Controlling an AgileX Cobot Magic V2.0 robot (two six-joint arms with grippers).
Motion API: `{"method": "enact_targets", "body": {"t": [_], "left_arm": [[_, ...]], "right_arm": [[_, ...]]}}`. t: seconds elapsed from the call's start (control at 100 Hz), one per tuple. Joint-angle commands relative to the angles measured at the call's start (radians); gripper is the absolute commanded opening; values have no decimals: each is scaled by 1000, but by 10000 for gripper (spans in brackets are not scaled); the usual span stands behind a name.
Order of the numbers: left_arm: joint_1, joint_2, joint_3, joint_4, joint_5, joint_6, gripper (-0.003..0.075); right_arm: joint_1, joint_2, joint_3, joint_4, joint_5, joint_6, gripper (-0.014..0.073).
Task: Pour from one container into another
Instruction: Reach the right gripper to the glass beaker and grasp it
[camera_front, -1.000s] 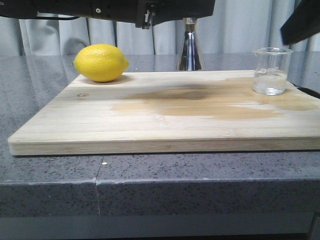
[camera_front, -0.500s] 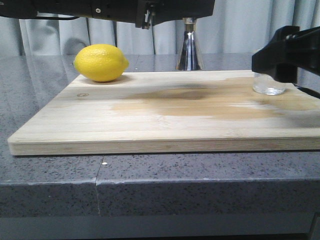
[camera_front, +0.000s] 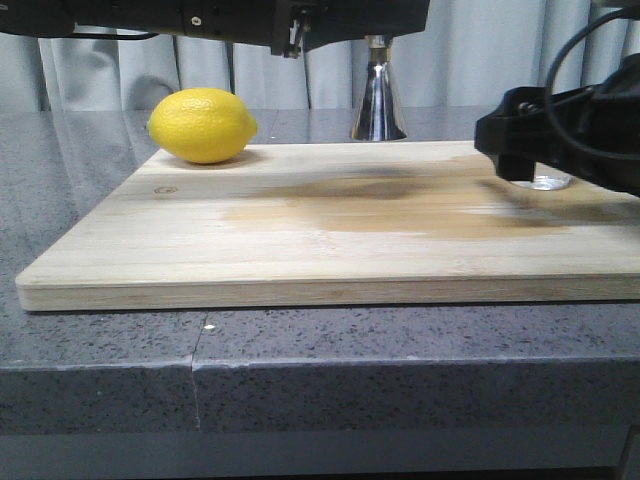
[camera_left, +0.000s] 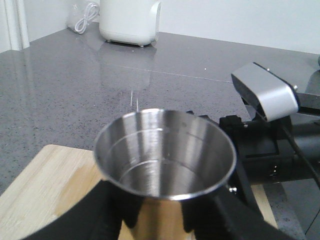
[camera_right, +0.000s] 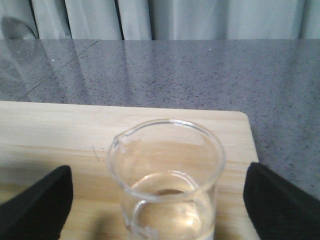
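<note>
1. The wooden board (camera_front: 330, 220) lies on the grey tabletop (camera_front: 100, 350); its near edge runs just behind the tabletop's front edge, and its wide middle is bare wood with a darker damp patch.
2. The lemon (camera_front: 202, 125) rests at the board's far left corner.
3. The beaker (camera_right: 167, 182), holding a little clear liquid, stands near the board's far right corner.
4. The right claw (camera_front: 530, 135) stands wide, one finger on each side of the beaker without touching it. Half a second earlier it was farther right and higher; a second ago only its tip showed, and the beaker was in plain view.
5. The left claw (camera_left: 157, 220) grips the steel jigger (camera_left: 165, 160) at its upper part, above the board's far edge, unchanged from the earlier frames.
</note>
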Motion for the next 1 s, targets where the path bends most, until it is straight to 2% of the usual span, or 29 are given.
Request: {"method": "enact_targets", "body": {"t": [0.0,0.23,0.47,0.59,0.77,0.99], "left_arm": [[-7,-52,-31,-80,54,-2,208],[-7,-52,-31,-80,54,-2,208],[-7,-52,-31,-80,54,-2,208],[-7,-52,-31,-80,54,-2,208],[-7,-52,-31,-80,54,-2,208],[-7,-52,-31,-80,54,-2,208]], "right_arm": [[1,0,-44,-29,-93,-1,624],[1,28,-60,-29,-85,-1,605],[1,33,-60,-29,-69,-1,397],[1,33,-60,-29,-59,-1,323],[1,17,-60,-29,-44,-1,316],[1,-158,-106,-29,152,-6,316]]}}
